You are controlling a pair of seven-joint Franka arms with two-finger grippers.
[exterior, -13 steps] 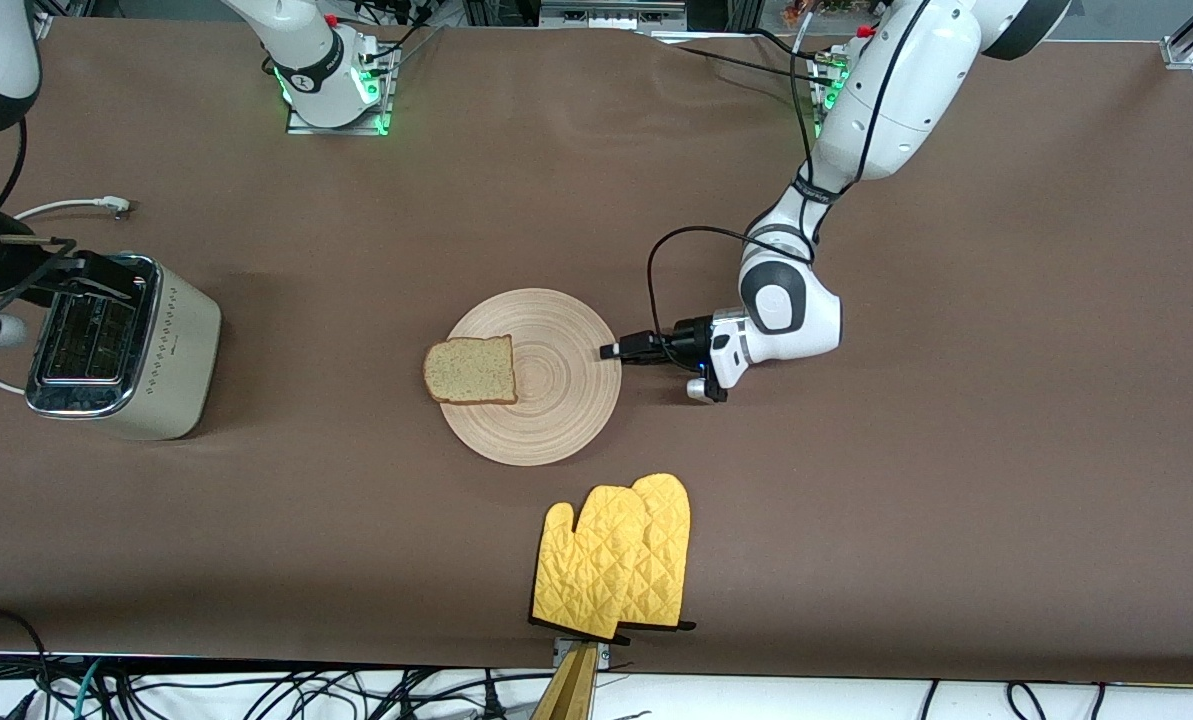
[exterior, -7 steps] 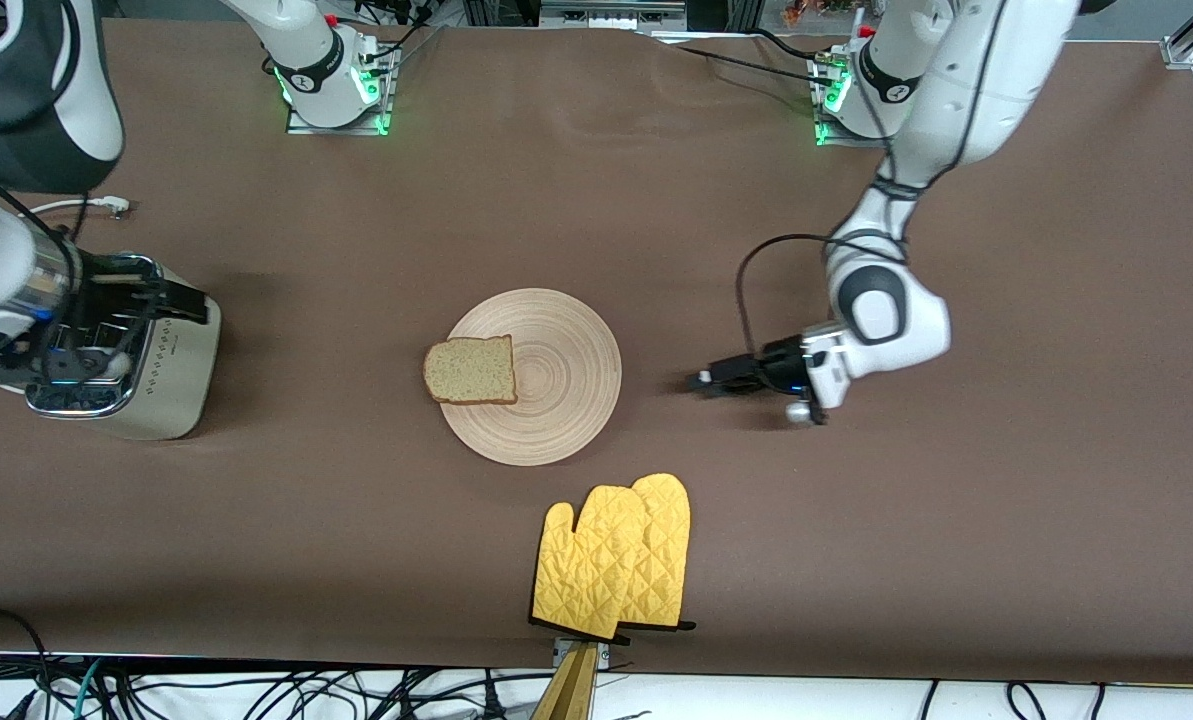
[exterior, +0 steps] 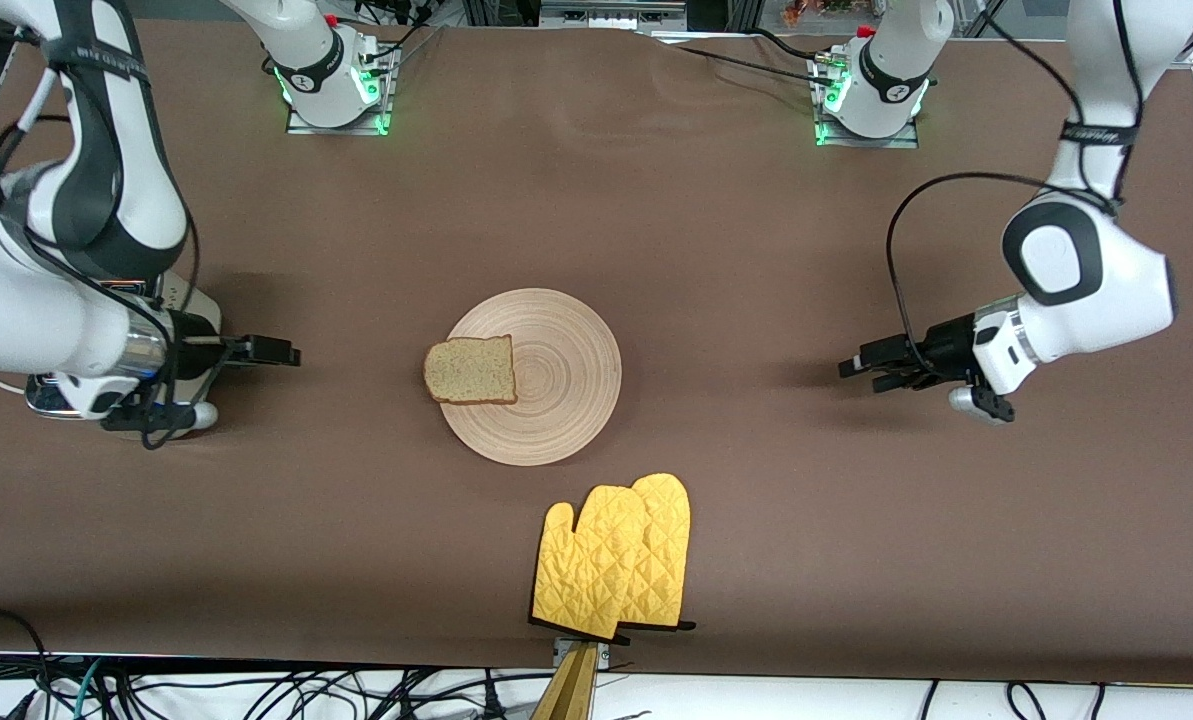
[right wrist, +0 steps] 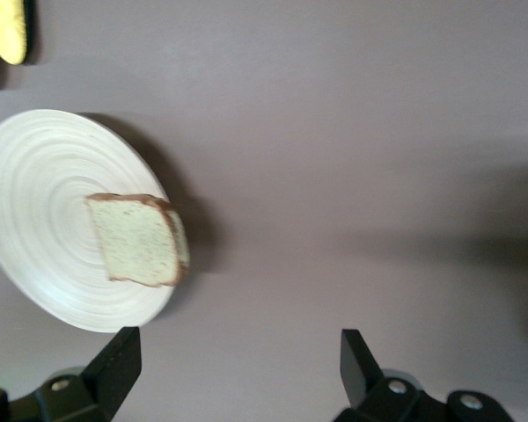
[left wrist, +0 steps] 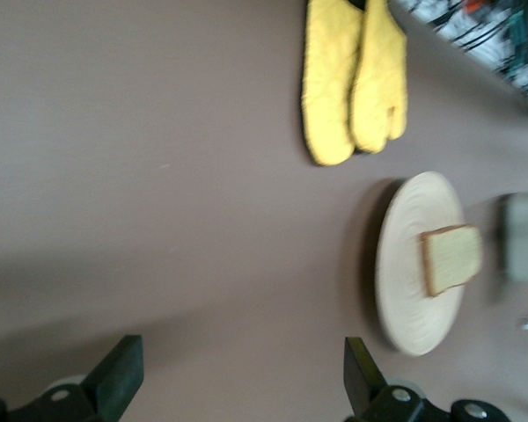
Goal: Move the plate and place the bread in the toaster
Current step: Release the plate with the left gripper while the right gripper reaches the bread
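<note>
Table [exterior: 656, 200]: a brown cloth is covering it from one end to the other, and everything else is sitting on it.

Right arm [exterior: 76, 200]: it is reaching down from its base over the right arm's end of the table and hiding most of the toaster.

Left arm [exterior: 1086, 270]: it is bending down over bare cloth toward the left arm's end of the table.

Plate [exterior: 556, 400]: it is lying flat near the middle of the table, well apart from both grippers; the bread is overhanging its rim on the side toward the toaster.

Toaster [exterior: 46, 395]: only slivers of its cream body and chrome edge are showing under the right arm, at the right arm's end of the table, well apart from the plate.

Oven mitts [exterior: 616, 560]: two yellow quilted mitts are lying overlapped, nearer to the front camera than the plate.

Bread [exterior: 471, 370]: the slice is resting flat on the plate's edge, partly off the rim, with nothing touching it.

Right gripper [exterior: 256, 350]: it is hovering beside the toaster, pointing toward the plate; in the right wrist view its fingers [right wrist: 114, 365] are standing wide apart with nothing between them.

Left gripper [exterior: 856, 365]: it is hanging over bare cloth, pointing toward the plate; its fingers [left wrist: 119, 374] are spread wide and holding nothing.
</note>
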